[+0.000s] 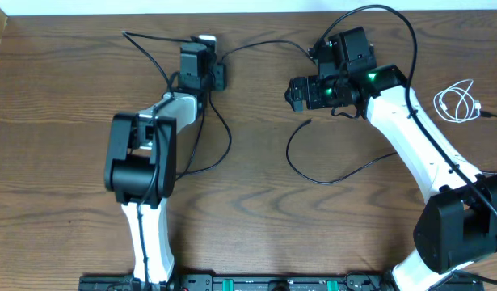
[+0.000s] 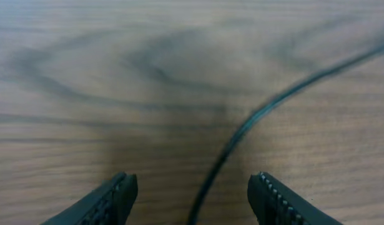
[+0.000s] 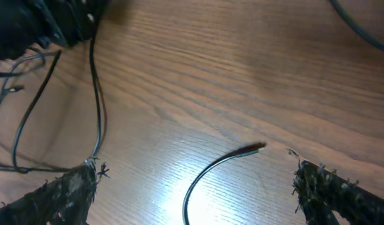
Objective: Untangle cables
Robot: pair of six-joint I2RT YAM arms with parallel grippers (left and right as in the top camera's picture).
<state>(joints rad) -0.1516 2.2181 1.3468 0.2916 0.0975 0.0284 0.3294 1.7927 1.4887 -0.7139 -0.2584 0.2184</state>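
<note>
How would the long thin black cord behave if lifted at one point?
The thin black cord lies in loose curves, so it would likely sag and trail, not hold shape. It looks thin, so probably light and easy to lose from a pinch. Its free end might swing.

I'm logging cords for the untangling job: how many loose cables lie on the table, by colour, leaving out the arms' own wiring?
Black cord: 1
White cord: 1
Total: 2
</note>
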